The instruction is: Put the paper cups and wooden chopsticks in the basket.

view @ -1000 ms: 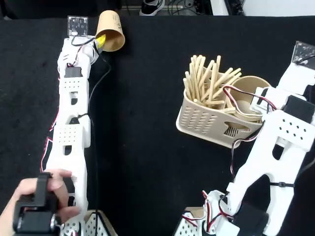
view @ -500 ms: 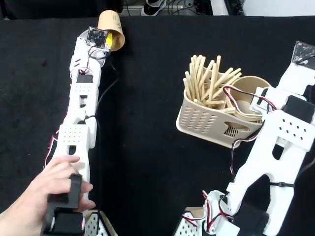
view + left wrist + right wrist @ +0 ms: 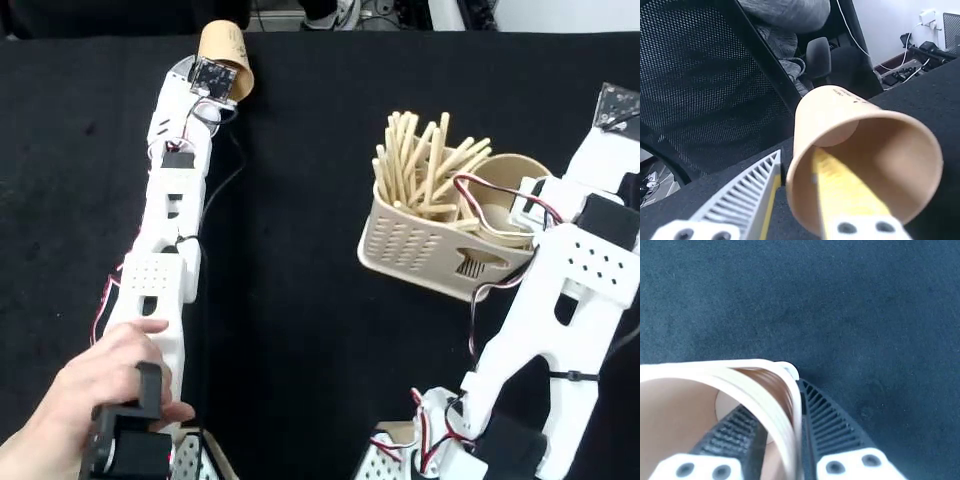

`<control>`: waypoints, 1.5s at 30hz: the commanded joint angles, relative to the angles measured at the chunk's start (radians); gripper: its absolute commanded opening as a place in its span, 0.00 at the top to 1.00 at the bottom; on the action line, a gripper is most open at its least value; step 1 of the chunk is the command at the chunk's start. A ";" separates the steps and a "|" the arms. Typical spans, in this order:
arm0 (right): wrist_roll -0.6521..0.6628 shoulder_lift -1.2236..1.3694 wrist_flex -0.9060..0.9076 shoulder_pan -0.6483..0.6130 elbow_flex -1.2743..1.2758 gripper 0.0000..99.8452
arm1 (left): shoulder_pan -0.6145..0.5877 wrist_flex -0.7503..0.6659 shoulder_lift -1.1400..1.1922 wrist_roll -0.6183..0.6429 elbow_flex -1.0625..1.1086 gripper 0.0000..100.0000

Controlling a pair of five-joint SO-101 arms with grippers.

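Left gripper (image 3: 795, 156) at upper left of the high view, fingers closing on the wall of a tipped paper cup (image 3: 224, 50), right gripper (image 3: 774, 400) with fingers pinching the rim of stacked paper cups (image 3: 715, 371) inside the beige basket (image 3: 410, 247), centre right, beside bundled wooden chopsticks (image 3: 418, 160)

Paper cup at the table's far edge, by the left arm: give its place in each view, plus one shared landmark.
High view: the paper cup is at the far edge of the black table cover, at the tip of the left arm.
Left wrist view: the same cup close up, the left hand at its mouth.
Right wrist view: a second cup instead, held by the right hand.
Shared landmark: the black table cover.
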 commanded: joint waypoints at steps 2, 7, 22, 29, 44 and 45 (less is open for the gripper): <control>0.005 -0.008 -0.035 -0.032 -0.002 0.99 | 0.004 -0.025 -0.034 0.002 -0.012 0.97; 0.005 -0.008 -0.037 -0.029 -0.002 0.99 | 0.001 -0.063 -0.028 0.000 -0.007 0.97; 0.005 -0.008 -0.037 -0.032 -0.005 0.99 | -0.036 0.394 -0.029 0.057 -0.306 0.97; 0.003 -0.008 -0.037 -0.034 -0.022 0.99 | -0.045 0.695 -0.241 0.167 -0.297 0.97; -0.238 -0.008 0.146 -0.265 -0.114 0.99 | -0.051 1.455 -0.855 0.247 -0.295 0.97; -0.259 -0.008 0.164 -0.296 -0.131 0.99 | -0.051 1.494 -0.896 0.247 -0.294 0.97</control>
